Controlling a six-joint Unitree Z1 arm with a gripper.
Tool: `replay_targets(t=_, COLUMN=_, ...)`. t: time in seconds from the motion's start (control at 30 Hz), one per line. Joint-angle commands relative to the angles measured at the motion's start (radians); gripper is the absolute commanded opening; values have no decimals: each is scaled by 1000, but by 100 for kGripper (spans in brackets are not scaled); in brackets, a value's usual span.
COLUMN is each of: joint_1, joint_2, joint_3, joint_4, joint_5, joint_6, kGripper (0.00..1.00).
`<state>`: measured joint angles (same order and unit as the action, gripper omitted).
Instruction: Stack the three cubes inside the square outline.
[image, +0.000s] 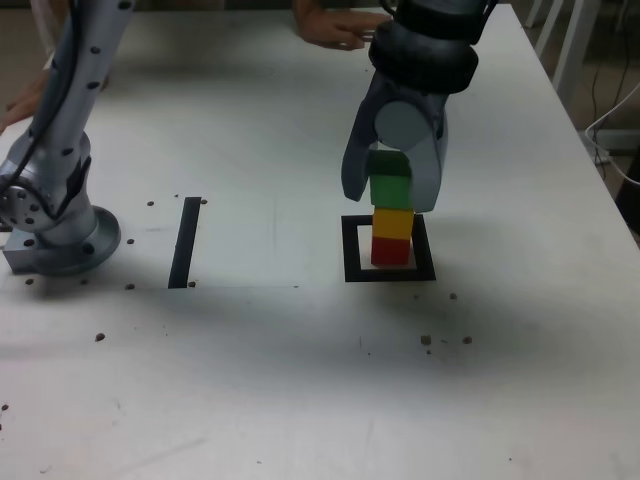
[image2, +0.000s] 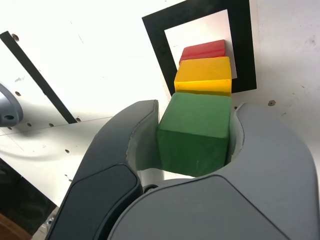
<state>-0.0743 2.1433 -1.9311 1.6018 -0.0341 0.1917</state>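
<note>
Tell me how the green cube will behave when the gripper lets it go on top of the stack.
The green cube looks rigid with flat faces, so it should probably sit, not roll. It seems aligned over the yellow cube, which is no wider, so a sideways nudge could tip the stack. Its matte surface suggests it won't slip easily from the gripper.

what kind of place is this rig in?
Likely a lab or workshop test bench: a white table with a taped black square outline and black strip, an arm base bolted on, cables and white furniture legs behind.
</note>
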Motion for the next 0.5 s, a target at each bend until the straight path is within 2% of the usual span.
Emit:
replay_targets(t=0.0, joint_1=0, joint_2=8, joint_3=-1, joint_4=30, joint_5=4, joint_6=0, kGripper=26)
replay_targets(t=0.03, joint_1=1, joint_2=9, joint_3=1, joint_4=28, joint_5=6, joint_6=3, kGripper=27)
replay_targets(t=0.1, joint_1=3, joint_2=12, joint_3=4, joint_4=26, joint_5=8, joint_6=11, kGripper=38)
replay_targets(t=0.23, joint_1=8, joint_2=17, joint_3=13, joint_4=21, joint_5=8, joint_6=28, kGripper=77)
replay_targets(t=0.3, joint_1=10, joint_2=18, joint_3=18, joint_4=20, joint_5=8, joint_6=31, kGripper=91)
replay_targets(t=0.37, joint_1=11, joint_2=19, joint_3=21, joint_4=20, joint_5=8, joint_6=32, kGripper=96)
replay_targets(t=0.47, joint_1=13, joint_2=19, joint_3=24, joint_4=19, joint_5=9, joint_6=33, kGripper=97)
